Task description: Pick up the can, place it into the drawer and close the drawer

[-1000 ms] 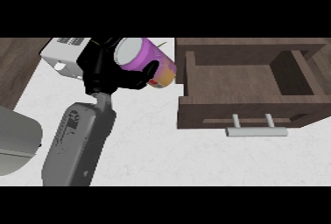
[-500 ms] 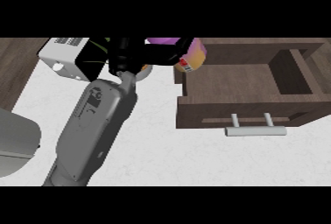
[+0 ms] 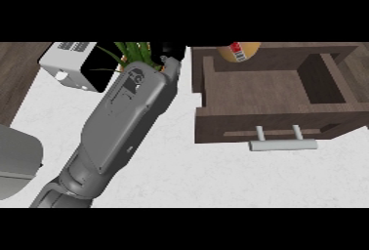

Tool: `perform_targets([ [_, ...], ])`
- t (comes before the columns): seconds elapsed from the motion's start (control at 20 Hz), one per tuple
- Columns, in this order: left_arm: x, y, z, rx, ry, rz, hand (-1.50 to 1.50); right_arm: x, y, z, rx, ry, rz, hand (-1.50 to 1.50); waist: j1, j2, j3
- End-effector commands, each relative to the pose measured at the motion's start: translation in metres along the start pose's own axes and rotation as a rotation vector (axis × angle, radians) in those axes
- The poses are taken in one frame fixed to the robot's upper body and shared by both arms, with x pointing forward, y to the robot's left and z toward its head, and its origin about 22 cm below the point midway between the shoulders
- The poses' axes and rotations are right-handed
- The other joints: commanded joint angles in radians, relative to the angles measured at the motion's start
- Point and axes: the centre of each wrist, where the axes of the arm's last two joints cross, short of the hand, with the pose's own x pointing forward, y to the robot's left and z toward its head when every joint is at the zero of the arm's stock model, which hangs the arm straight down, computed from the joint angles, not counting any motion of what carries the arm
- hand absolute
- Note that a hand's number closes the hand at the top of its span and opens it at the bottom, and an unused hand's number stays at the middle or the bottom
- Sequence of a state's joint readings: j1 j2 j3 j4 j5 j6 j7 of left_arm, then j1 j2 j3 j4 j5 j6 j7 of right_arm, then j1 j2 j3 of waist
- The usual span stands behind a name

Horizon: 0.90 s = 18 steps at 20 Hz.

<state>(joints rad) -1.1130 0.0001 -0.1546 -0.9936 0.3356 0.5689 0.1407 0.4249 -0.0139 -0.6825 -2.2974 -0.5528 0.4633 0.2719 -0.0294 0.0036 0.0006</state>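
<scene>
The can (image 3: 243, 51), yellow with a red label, shows only partly at the top edge of the head view, held above the back wall of the open wooden drawer (image 3: 270, 124). My left forearm runs from the lower left up to the top middle. Of my left hand (image 3: 170, 52) only a black part shows beside the drawer's left wall; the rest is cut off by the upper edge, next to the can it carries. The drawer's inside is bare wood, and its metal handle (image 3: 282, 144) faces me. My right hand does not show.
A white toaster (image 3: 69, 66) stands at the back left, and green plant leaves (image 3: 133, 51) rise just behind my forearm. A grey rounded object (image 3: 16, 161) sits at the left edge. White counter (image 3: 216, 176) spreads in front of the drawer.
My left hand has carried the can up and to the right, from beside the toaster to above the drawer's back. The view has hardly changed, so the drawer sits at the same place and size.
</scene>
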Motion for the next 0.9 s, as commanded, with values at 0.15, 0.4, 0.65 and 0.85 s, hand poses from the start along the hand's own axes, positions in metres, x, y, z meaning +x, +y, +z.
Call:
perform_targets([
  [0.15,-0.003,-0.027,-0.003,-0.012,0.029,-0.007,1.5,0.002,-0.002,-0.001,0.008,0.009,0.002,-1.5,-0.008,0.0,0.0],
  [0.4,0.0,-0.043,-0.013,0.003,0.025,-0.034,1.5,-0.002,0.002,-0.013,0.015,-0.008,-0.038,-1.5,-0.025,0.005,0.001],
  [0.65,-0.005,-0.046,-0.019,0.0,0.044,-0.043,1.5,-0.01,-0.004,-0.022,0.01,0.008,-0.013,-1.5,-0.029,0.008,0.001],
  [0.85,-0.021,-0.041,-0.021,0.009,0.059,-0.072,1.5,0.009,0.01,-0.02,0.038,-0.012,0.004,-1.5,-0.037,0.01,0.001],
])
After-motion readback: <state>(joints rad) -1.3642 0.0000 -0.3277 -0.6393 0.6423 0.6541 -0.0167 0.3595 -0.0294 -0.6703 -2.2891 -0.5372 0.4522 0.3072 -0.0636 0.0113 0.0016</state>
